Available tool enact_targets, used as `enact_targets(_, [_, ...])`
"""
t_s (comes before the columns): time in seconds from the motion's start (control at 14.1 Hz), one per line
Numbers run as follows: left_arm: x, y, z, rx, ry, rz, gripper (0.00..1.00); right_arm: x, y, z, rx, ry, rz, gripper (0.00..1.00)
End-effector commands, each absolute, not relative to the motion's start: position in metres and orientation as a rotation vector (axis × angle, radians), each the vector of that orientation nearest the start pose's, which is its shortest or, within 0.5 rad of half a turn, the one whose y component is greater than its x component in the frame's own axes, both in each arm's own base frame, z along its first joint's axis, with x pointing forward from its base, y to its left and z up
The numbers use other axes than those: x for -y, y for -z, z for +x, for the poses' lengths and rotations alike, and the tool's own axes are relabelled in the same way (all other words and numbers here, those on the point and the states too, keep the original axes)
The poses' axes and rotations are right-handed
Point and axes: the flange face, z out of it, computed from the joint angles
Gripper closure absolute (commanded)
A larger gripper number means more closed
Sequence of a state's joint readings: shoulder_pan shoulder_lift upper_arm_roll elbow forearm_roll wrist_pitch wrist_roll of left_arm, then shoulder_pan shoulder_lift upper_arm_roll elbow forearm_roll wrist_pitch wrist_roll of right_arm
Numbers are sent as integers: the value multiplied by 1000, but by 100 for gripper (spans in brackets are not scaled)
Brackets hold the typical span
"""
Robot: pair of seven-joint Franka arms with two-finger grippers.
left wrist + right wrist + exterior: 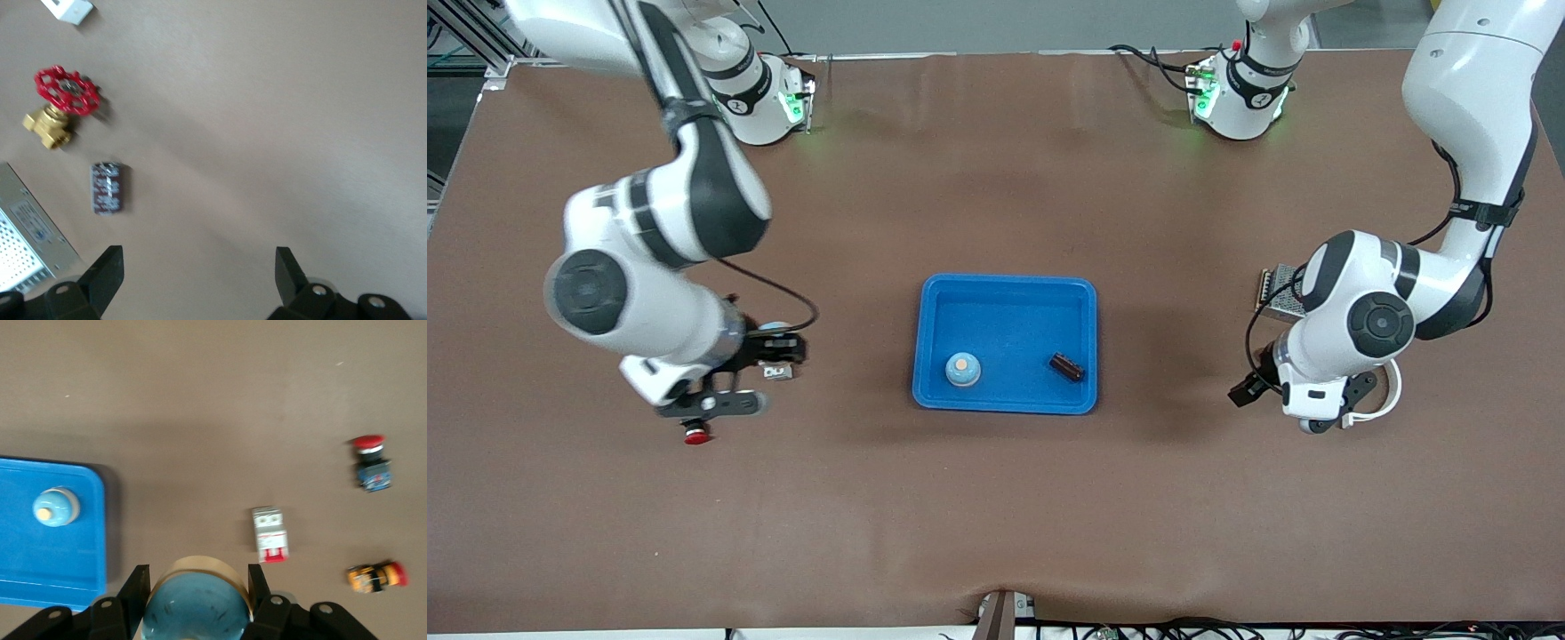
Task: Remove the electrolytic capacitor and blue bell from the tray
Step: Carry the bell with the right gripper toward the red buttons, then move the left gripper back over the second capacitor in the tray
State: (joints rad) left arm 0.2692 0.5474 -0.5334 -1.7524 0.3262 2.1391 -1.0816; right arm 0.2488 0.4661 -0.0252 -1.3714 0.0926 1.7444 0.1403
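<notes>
A blue tray (1005,281) lies mid-table. In it sit a blue bell (963,369) with an orange button and a dark capacitor (1066,366). My right gripper (781,348) hangs over the table toward the right arm's end, shut on a second blue bell (197,603) with a tan rim. The right wrist view also takes in the tray (47,567) and its bell (56,507). My left gripper (198,267) is open over bare table toward the left arm's end. Another dark capacitor (107,188) lies flat on the table apart from its fingers.
Under the right arm lie a white breaker (269,534), a red push button (695,434) and a yellow-and-red switch (377,577). Near the left gripper lie a red-handled brass valve (63,100) and a perforated metal power supply (1279,293).
</notes>
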Motion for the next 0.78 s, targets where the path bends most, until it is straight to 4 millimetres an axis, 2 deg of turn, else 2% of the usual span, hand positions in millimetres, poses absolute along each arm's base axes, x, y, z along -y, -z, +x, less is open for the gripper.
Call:
enact_targets(0.0, [150,-297,642,1125,-116,-2909,0,-124,-454,669,207,-151,-3042,47])
enact_targets(0.21, [178,-304,644,1218,-124,-2905,0,-82,-451,675,297,-152,-3032,47])
enact_targets(0.43, [196,-303,645,1280,-126,-2886,0,-45,-447,679,362,-152,-3041,47])
enact_targets(0.71, [225,-305,650,1377,-123,-2865,0,-25,-448,682,407,-145,-3110,47])
